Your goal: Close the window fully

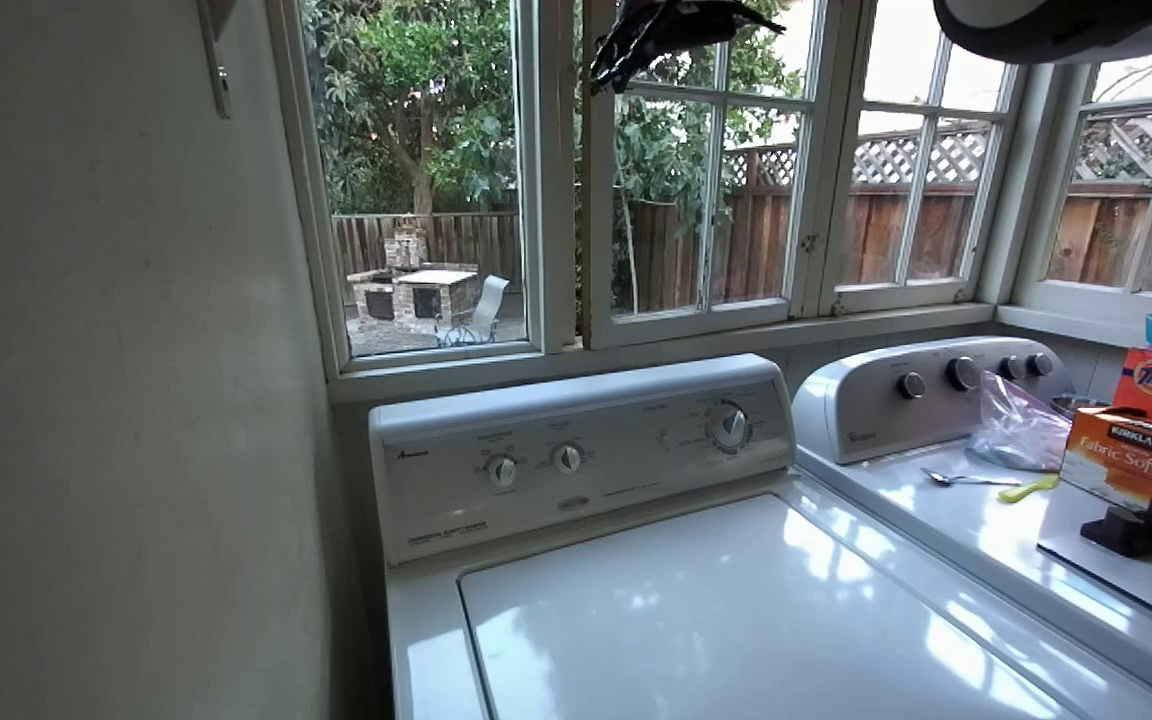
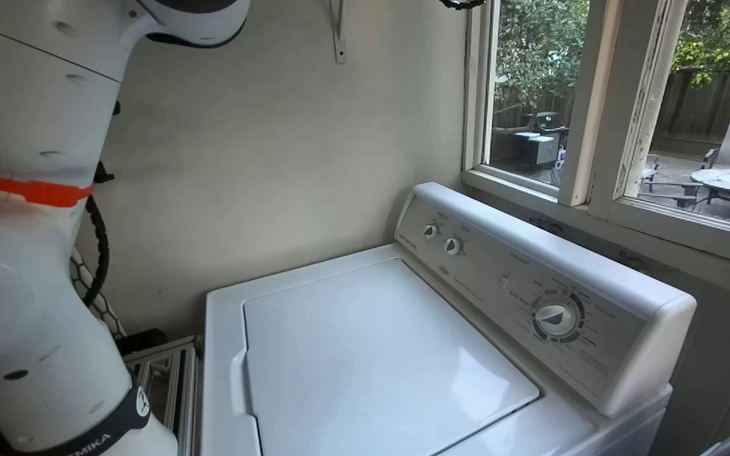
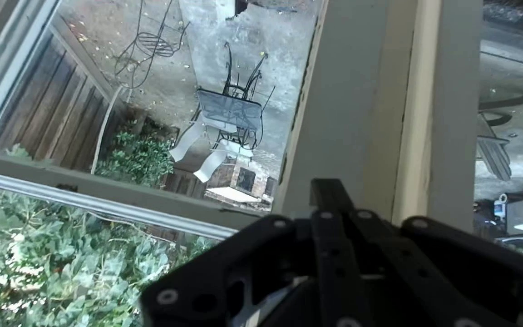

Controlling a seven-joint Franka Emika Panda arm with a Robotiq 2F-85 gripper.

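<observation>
The window is a white-painted hinged sash [image 1: 711,200] with glazing bars, brown fence and green shrubs showing through it. In an exterior view it stands slightly ajar, a narrow strip of greenery showing at its left edge. Part of the sash also shows in an exterior view [image 2: 621,114], and its stile fills the middle of the wrist view [image 3: 338,113]. My black gripper [image 1: 608,80] is near the upper part of that stile. In the wrist view my gripper [image 3: 333,195] is shut and empty, fingertips over the stile; whether they touch it cannot be told.
A single-pane window [image 1: 534,180] is beside the sash. A white washer [image 1: 696,600] with a raised control panel [image 2: 504,272] stands below. A second machine [image 1: 856,420] holds a plastic bag [image 1: 1016,430] and boxes [image 1: 1136,460]. A wall [image 1: 136,400] with a bracket [image 1: 219,80] is alongside.
</observation>
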